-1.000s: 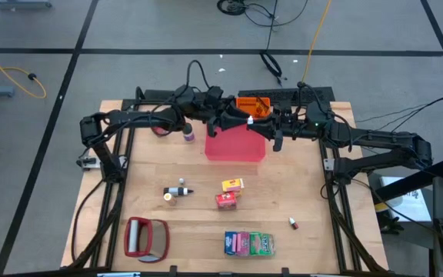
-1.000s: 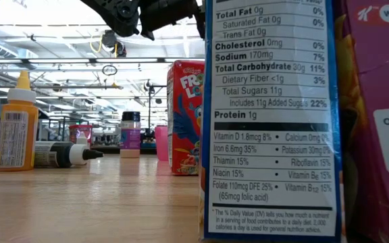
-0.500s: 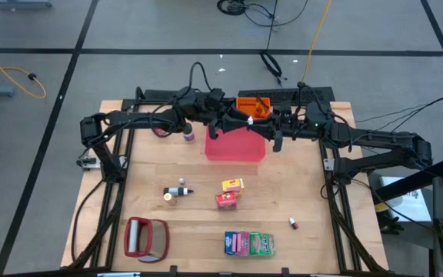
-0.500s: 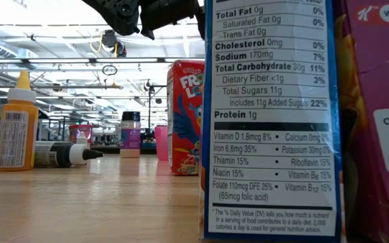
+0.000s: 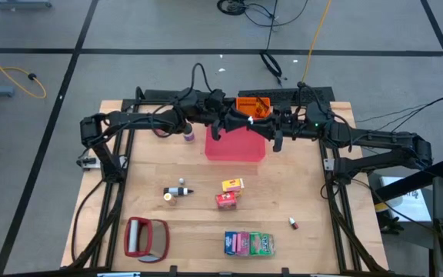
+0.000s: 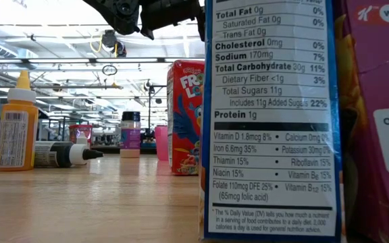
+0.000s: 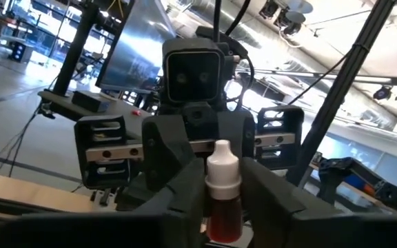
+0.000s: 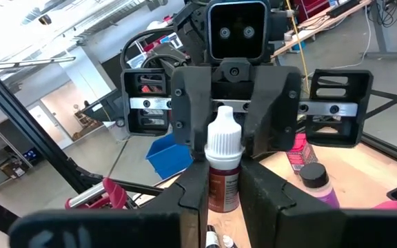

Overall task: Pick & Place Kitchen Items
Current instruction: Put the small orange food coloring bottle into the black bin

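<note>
Both grippers meet above the red tray (image 5: 235,146). Right gripper clenches 1 bottle (image 8: 223,165) and left gripper is closing around it.

High view looks down at a slant on the whole pale wooden worktop (image 5: 283,192). Low view sits at worktop level, very near a blue nutrition-label carton (image 6: 272,115). Wrist views face each other, sharing a small white-capped brown bottle (image 7: 220,189).
</note>
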